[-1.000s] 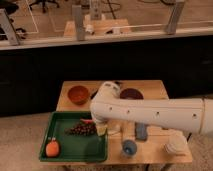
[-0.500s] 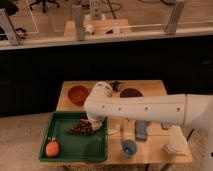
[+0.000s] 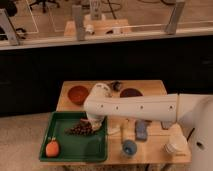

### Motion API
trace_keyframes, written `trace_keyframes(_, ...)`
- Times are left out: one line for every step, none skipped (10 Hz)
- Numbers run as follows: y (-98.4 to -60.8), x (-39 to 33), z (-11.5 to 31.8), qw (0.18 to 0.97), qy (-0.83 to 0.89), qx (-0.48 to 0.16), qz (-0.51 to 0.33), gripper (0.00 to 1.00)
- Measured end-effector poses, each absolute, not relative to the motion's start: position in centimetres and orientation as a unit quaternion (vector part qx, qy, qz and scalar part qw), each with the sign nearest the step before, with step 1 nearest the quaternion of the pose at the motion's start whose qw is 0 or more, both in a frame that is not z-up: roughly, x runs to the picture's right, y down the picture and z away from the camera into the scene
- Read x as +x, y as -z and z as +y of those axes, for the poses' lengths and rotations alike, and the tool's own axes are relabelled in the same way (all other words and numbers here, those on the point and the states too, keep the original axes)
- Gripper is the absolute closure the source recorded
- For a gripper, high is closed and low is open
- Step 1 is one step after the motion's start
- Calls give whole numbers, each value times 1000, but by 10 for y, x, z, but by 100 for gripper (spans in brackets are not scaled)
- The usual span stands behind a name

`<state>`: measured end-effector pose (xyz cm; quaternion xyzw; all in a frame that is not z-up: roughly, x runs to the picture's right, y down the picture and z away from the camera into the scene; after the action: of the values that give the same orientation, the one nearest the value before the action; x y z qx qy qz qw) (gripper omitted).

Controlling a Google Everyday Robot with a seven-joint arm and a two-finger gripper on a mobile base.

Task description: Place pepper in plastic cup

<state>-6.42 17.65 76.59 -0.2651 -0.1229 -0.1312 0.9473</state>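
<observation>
Robot gripper, grip state indiscernible, low at green rectangular tray's 2 o'clock; small round blue plastic cup at gripper's 4 o'clock.

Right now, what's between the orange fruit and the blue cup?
Between orange fruit and blue cup: only the green tray's bare floor and right rim, camera view; the hand hangs by the grapes.

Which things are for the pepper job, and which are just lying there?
For the job: blue cup; pincer, low over the green tray; pepper, beside the grapes.
Just lying about: grapes, orange fruit, red bowl, dark bowl, white tub.
</observation>
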Motion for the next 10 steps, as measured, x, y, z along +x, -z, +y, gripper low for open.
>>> trace_keyframes(-771, -62, 176, 947, 130, -266, -122, 43)
trace_keyframes(-776, -63, 177, 947, 131, -268, -122, 43)
trace_keyframes(-784, -63, 181, 946, 134, -270, -120, 43)
trace_keyframes(-792, -62, 185, 945, 137, -271, -118, 43)
trace_keyframes(-801, -61, 190, 945, 138, -272, -114, 43)
trace_keyframes(-809, -60, 193, 946, 140, -271, -110, 43)
trace_keyframes(-814, -57, 192, 947, 141, -269, -104, 43)
trace_keyframes(-818, -50, 190, 948, 139, -268, -98, 43)
trace_keyframes(-821, -42, 186, 950, 136, -265, -91, 43)
trace_keyframes(-823, -34, 181, 952, 135, -261, -85, 43)
